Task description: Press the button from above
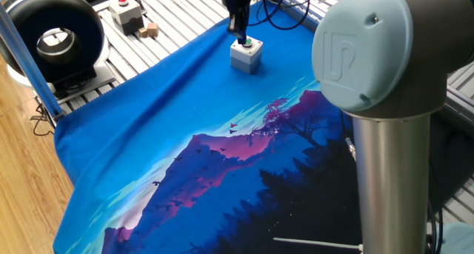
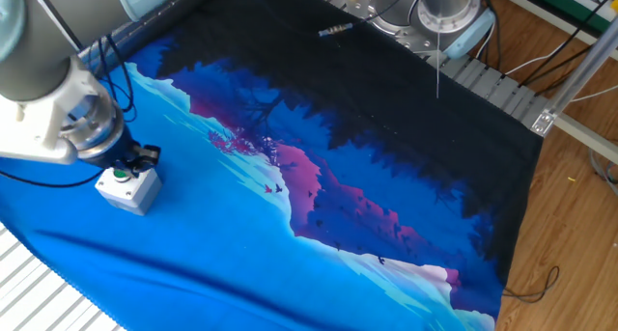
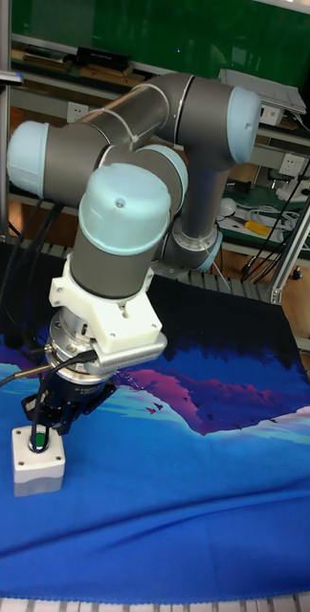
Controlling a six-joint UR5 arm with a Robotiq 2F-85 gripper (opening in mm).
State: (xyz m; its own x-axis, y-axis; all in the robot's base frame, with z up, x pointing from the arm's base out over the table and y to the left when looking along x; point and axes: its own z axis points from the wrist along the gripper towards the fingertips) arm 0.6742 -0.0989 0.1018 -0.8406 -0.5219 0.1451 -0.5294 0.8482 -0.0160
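Note:
The button (image 1: 248, 44) is a small green cap with a silver ring on top of a light-grey cube box (image 1: 246, 58), which stands on the blue mat near its far edge. My gripper (image 1: 240, 36) hangs just above the button, slightly to the box's left rear, and does not touch it. The other fixed view shows the green button (image 2: 121, 173) uncovered, with the gripper (image 2: 133, 159) a little above and behind it. In the tall view the dark fingertips (image 3: 46, 426) hover right over the button (image 3: 40, 441). No view shows a gap between the fingers.
The printed blue mat (image 1: 185, 135) covers most of the table. On the slatted metal top behind it are a grey box with a red button (image 1: 127, 13), a small wooden block (image 1: 150, 29) and a black round device (image 1: 52, 35). The arm's large elbow (image 1: 370, 54) blocks the right foreground.

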